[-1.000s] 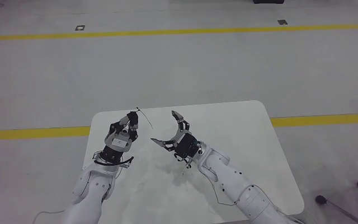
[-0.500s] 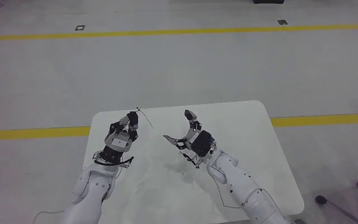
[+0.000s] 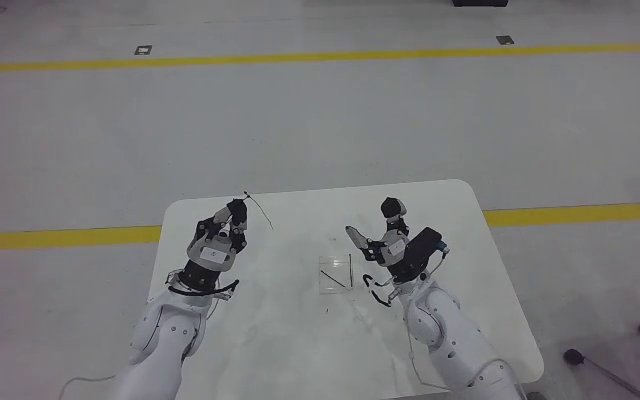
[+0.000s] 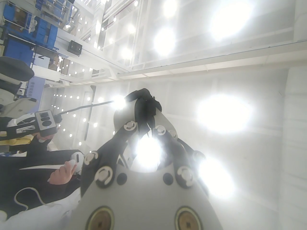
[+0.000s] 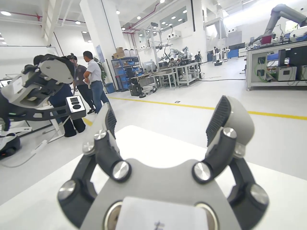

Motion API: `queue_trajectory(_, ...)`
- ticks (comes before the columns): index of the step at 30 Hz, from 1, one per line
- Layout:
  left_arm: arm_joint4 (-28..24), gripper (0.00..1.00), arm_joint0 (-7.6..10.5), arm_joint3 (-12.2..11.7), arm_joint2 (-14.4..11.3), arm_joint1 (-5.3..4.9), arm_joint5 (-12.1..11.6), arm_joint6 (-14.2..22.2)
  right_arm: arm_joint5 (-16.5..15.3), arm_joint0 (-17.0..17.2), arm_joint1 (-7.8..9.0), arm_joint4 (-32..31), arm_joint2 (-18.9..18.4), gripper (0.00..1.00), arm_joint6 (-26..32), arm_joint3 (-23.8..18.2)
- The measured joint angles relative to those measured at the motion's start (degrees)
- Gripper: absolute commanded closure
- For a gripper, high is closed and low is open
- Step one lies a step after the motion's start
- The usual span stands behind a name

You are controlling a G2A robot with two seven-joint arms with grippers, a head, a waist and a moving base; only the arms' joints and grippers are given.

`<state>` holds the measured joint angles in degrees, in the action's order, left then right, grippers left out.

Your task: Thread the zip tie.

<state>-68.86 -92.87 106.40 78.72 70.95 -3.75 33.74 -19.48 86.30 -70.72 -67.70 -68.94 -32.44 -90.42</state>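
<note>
Nearest, a clear square packet (image 3: 335,273), possibly holding a dark strip, lies flat on the smooth white, round-cornered tabletop (image 3: 480,270). It is uncovered now that the right pincer (image 3: 374,222) has swung from the centre away to the right. Its ribbed pads (image 5: 215,120) are spread wide and empty, so no threading is under way, and the pincer is, by this reading, withdrawing. Farther off, the left pincer (image 3: 237,212), unmoved, is pressed together on the zip tie (image 3: 258,208), a thin, dark, flexible strand arching free near the tabletop's far edge.
</note>
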Motion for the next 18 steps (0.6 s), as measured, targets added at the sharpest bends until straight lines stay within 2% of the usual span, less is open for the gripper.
queue_trajectory(4, 0.0, 1.00, 0.00, 0.0, 0.0, 0.00, 0.0, 0.0, 0.0, 0.0, -0.01, -0.1, 0.0, 0.00, 0.0, 0.0)
queue_trajectory(6, 0.1, 1.00, -0.08, -0.2, -0.3, 0.05, 0.2, -1.2, 0.0, 0.0, -0.02, 0.0, 0.0, 0.00, 0.0, 0.0)
queue_trajectory(9, 1.2, 1.00, -1.21, -0.6, -1.0, 0.20, -0.3, -6.1, 0.0, 0.0, -0.02, 0.0, 0.0, 0.00, 0.0, 0.0)
queue_trajectory(13, 1.8, 1.00, -3.77, -0.2, -1.8, 0.50, -2.2, -14.4, 0.0, 0.0, -0.02, 0.0, 0.0, 0.00, 0.0, 0.0)
queue_trajectory(15, 2.1, 1.00, -4.59, 0.2, -2.1, 0.58, -2.7, -16.5, 0.0, 0.0, -0.01, 0.0, 0.0, 0.00, 0.0, 0.0)
queue_trajectory(18, 2.4, 1.00, -4.79, 0.5, -2.1, 0.59, -2.8, -16.9, 0.0, 0.0, -0.01, 0.0, 0.0, 0.00, 0.0, 0.0)
